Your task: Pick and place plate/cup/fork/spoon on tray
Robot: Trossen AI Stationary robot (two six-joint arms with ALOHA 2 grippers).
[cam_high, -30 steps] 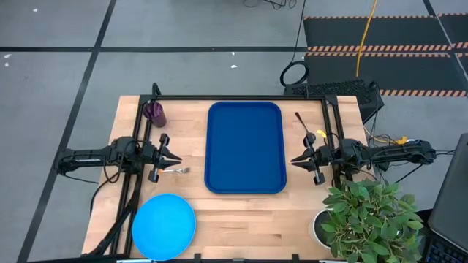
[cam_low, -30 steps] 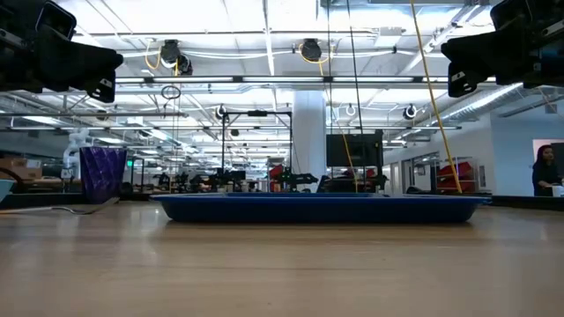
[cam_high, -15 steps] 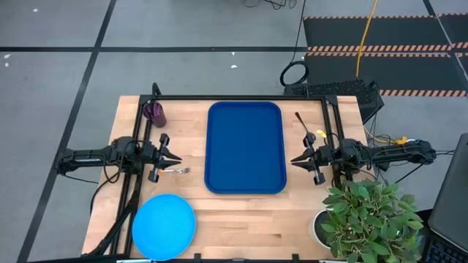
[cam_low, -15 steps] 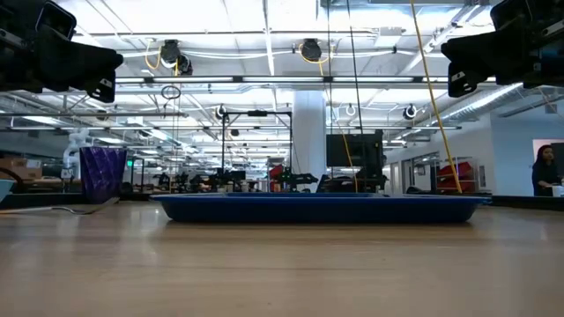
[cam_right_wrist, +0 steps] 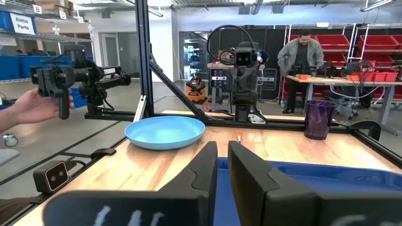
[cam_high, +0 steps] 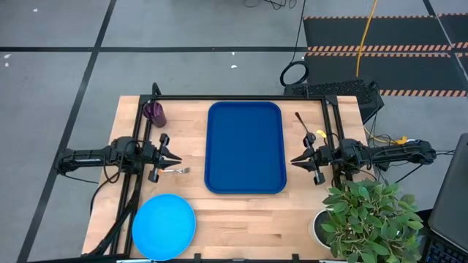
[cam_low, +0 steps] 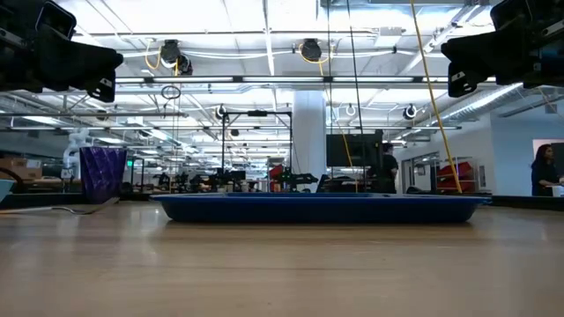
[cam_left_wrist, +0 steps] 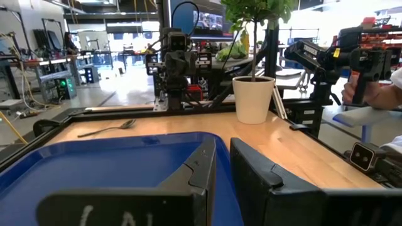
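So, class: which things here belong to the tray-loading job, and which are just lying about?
Part of the job:
tray
plate
cup
fork
spoon

Just lying about:
potted plant
cable coil on the floor

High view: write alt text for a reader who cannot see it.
An empty tray sits mid-table between the left gripper and right gripper. Cup, fork and plate lie on its left, spoon and a plant on its right.
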